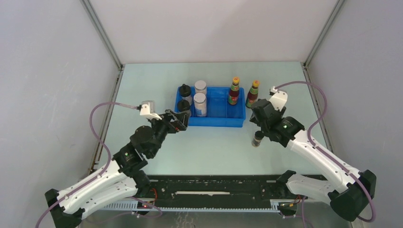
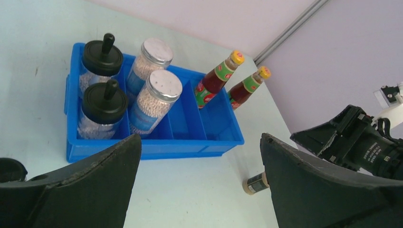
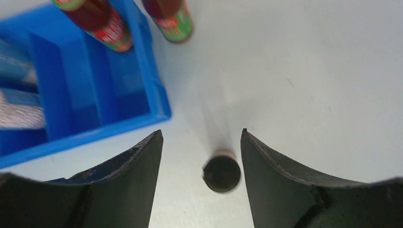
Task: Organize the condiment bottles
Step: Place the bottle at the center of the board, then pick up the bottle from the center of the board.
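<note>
A short dark black-lidded bottle [image 1: 257, 138] stands on the table right of the blue tray [image 1: 214, 124]. My right gripper [image 1: 259, 127] is open above it. In the right wrist view the bottle's lid [image 3: 222, 173] lies between the open fingers, nearer the right one, with a gap on both sides. Two black knob-capped bottles [image 1: 183, 97] and two clear white-lidded bottles [image 1: 200, 102] stand in the tray's left compartments. One slim orange-capped bottle [image 1: 234, 91] stands in the tray's right end. The other [image 1: 253, 94] stands just outside it. My left gripper [image 1: 183, 121] is open and empty at the tray's front left. The second short dark bottle shows at the lower left edge of the left wrist view.
The tray's middle compartments [image 2: 183, 118] hold nothing. The cell's grey walls and metal frame posts [image 1: 102, 40] close in the table on three sides. The right arm [image 2: 361, 147] shows at the right of the left wrist view.
</note>
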Controlling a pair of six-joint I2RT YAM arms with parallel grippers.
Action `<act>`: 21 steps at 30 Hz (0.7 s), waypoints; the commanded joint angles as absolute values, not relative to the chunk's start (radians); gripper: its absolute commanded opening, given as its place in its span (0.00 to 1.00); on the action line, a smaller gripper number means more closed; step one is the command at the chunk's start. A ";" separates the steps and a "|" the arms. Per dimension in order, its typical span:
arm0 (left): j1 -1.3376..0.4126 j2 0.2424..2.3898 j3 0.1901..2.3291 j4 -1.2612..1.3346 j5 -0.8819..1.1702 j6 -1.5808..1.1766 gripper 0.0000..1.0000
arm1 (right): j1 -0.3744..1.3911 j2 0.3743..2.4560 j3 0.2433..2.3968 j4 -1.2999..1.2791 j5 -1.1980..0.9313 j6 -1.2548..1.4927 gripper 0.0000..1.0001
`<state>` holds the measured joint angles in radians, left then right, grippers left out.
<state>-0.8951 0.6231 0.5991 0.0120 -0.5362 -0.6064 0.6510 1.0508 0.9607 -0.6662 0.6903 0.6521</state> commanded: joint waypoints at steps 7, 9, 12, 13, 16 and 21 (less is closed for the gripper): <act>-0.904 0.605 0.626 -0.081 -0.517 -0.653 0.99 | 0.715 1.020 0.943 -1.000 0.683 1.012 0.66; -0.904 0.600 0.626 -0.093 -0.515 -0.653 0.99 | 0.720 1.013 0.929 -1.001 0.666 1.028 0.65; -0.904 0.593 0.620 -0.100 -0.508 -0.656 0.99 | 0.731 1.014 0.913 -1.008 0.657 1.056 0.65; -0.904 0.594 0.619 -0.099 -0.508 -0.657 0.99 | 0.733 1.018 0.908 -1.007 0.654 1.061 0.65; -0.904 0.600 0.620 -0.097 -0.508 -0.651 0.99 | 0.740 1.032 0.895 -0.992 0.639 1.066 0.65; -0.904 0.606 0.620 -0.087 -0.509 -0.634 0.99 | 0.749 1.062 0.886 -0.967 0.630 1.063 0.66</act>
<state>-0.8967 0.6041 0.5995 -0.0975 -0.5156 -0.6395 0.7349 1.0454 0.8928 -0.9833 0.6212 1.0210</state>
